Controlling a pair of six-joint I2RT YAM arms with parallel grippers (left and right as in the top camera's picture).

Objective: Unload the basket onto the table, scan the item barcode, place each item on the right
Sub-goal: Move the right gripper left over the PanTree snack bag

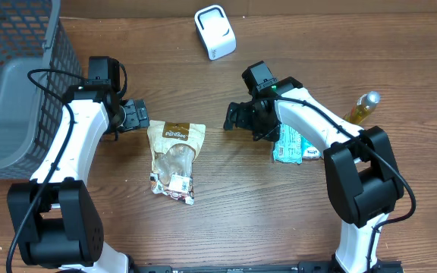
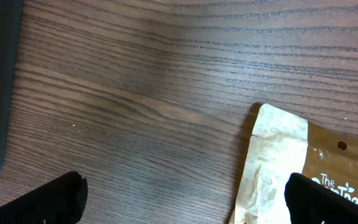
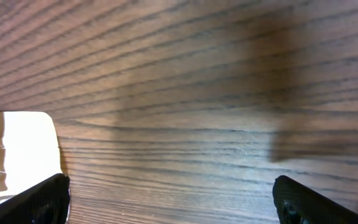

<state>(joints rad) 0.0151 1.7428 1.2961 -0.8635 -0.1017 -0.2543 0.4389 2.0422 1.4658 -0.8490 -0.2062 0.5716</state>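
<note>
Both spread empty: left gripper [image 1: 143, 115] sits just beside the brown-and-clear plastic snack pouch [image 1: 174, 158], right gripper [image 1: 230, 117] farther off.

Table [image 1: 226, 220] wood grain, matt. Pouch [image 1: 174, 155] kraft paper, glossy clear window. Scanner [image 1: 215, 32] smooth white plastic.

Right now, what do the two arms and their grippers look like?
The left arm and right arm have white links with bulky black joint housings. A thin black cable runs along each. The left gripper and right gripper are black, with blocky fingers. A small green light glows near the right wrist.
</note>
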